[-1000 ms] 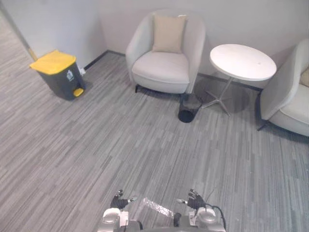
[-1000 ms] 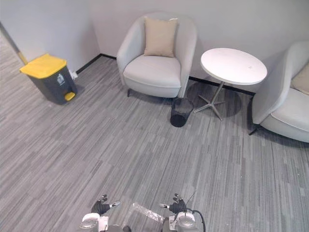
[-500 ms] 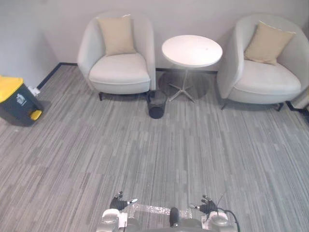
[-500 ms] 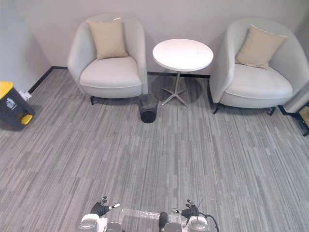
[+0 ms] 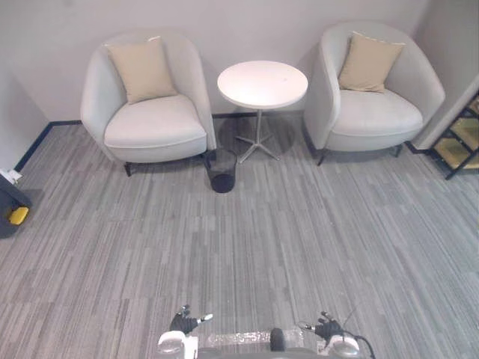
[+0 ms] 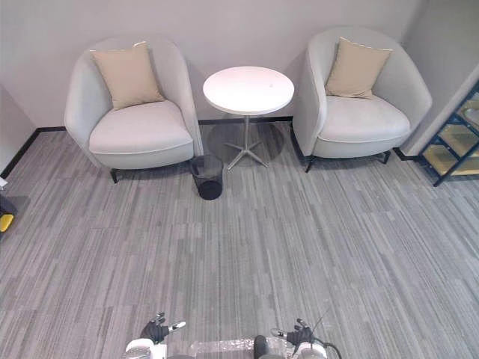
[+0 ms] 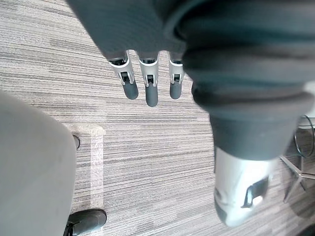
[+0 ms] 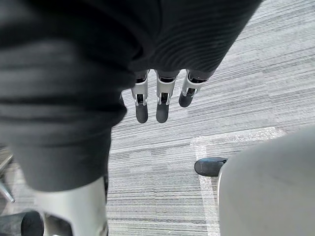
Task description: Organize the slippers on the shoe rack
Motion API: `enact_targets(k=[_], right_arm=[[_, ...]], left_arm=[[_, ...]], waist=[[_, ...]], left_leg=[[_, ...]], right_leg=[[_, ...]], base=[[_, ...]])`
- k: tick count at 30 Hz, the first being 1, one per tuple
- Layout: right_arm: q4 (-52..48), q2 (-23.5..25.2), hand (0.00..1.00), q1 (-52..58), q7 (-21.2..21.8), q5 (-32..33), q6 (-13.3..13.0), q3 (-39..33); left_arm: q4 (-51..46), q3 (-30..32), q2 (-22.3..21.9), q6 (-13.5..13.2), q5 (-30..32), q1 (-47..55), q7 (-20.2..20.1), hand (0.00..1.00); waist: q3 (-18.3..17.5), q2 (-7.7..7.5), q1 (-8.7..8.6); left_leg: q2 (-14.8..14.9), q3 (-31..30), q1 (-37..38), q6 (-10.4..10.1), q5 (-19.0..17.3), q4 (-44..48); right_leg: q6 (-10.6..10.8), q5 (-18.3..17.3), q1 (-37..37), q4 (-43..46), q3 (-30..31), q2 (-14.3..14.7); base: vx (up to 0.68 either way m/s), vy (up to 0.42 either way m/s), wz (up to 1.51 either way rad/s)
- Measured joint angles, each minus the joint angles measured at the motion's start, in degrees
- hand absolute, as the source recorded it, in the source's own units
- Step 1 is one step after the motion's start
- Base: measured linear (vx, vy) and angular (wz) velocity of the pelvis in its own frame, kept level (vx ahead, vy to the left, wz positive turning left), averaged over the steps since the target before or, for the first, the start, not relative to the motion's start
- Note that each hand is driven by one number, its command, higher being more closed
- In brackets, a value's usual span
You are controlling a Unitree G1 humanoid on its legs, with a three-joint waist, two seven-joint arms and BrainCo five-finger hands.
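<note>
Both hands hang low by the robot's sides. Left hand (image 7: 147,81): fingers straight and relaxed, nothing held. Right hand (image 8: 160,96): same, fingers loose and spread, nothing held.

Room ahead: 2 pale grey tub armchairs, left one (image 5: 146,112) and right one (image 5: 370,97), each with a tan square cushion, standing either side of a round white pedestal table (image 5: 262,84). A small black mesh wastebasket (image 5: 222,170) sits on the grey striped carpet (image 5: 299,239) between the left armchair and the table's foot.

Task's things: a dark-framed shoe rack with light shelves (image 6: 455,138) shows at the far right, past the right armchair, well apart from the hands. Slippers cannot be made out on it or on the carpet.

Step in hand, as I judge: getting to the rack. Next move calls for turning right and closing in until its shelves come into reach.

Cut off: most of the rack lies past the view's edge; shelf contents unreadable.
</note>
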Motion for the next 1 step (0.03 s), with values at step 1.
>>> enact_targets(k=[1], right_arm=[[0.00, -0.01, 0.00, 0.00, 0.00, 0.00, -0.01, -0.03]], left_arm=[[0.13, 0.01, 0.01, 0.02, 0.00, -0.01, 0.01, 0.00]], waist=[[-0.02, -0.02, -0.21]], left_leg=[[-0.04, -0.63, 0.13, 0.00, 0.00, 0.24]], right_leg=[[0.00, -0.21, 0.38, 0.00, -0.44, 0.03]], base=[[0.06, -0.003, 0.06]])
